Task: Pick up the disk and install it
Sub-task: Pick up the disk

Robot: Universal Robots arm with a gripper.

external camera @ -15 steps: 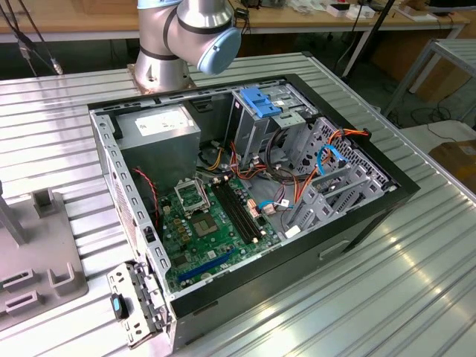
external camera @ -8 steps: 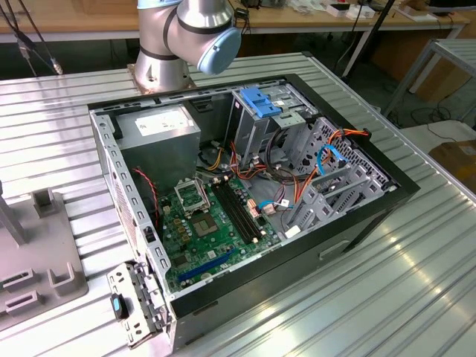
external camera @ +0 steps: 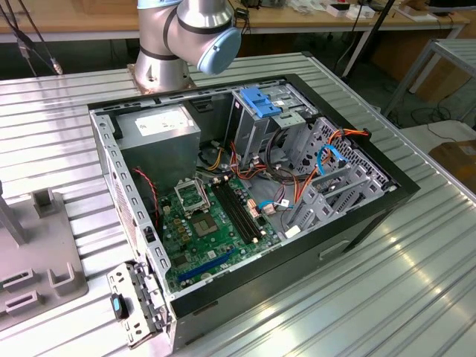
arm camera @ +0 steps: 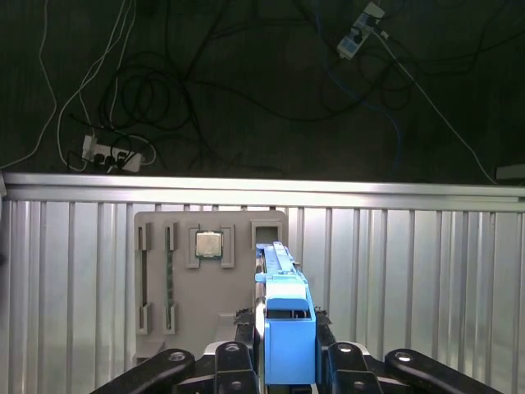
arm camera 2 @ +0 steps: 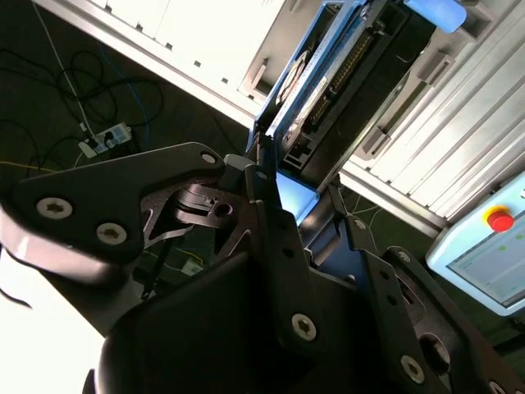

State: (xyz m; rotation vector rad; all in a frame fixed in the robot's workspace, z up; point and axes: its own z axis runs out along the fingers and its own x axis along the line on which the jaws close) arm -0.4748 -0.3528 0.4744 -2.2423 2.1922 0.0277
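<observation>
The end effector (arm camera: 285, 349) pinches the disk (arm camera: 277, 261) by its blue frame, a dark finger (arm camera: 244, 332) pressed against each side. In the first wrist view the disk stands on edge over a grey plate (arm camera: 246, 304) on the ribbed counter (arm camera: 410, 279). A chip (arm camera: 208, 244) sits in the plate, and cables (arm camera: 164, 90) lie on the floor beyond the counter's edge. In the exterior view the open case (external camera: 357, 230) lies on its side on the counter, well apart from the plate at the exterior view's left, with the arm (external camera: 186, 30) behind it.
</observation>
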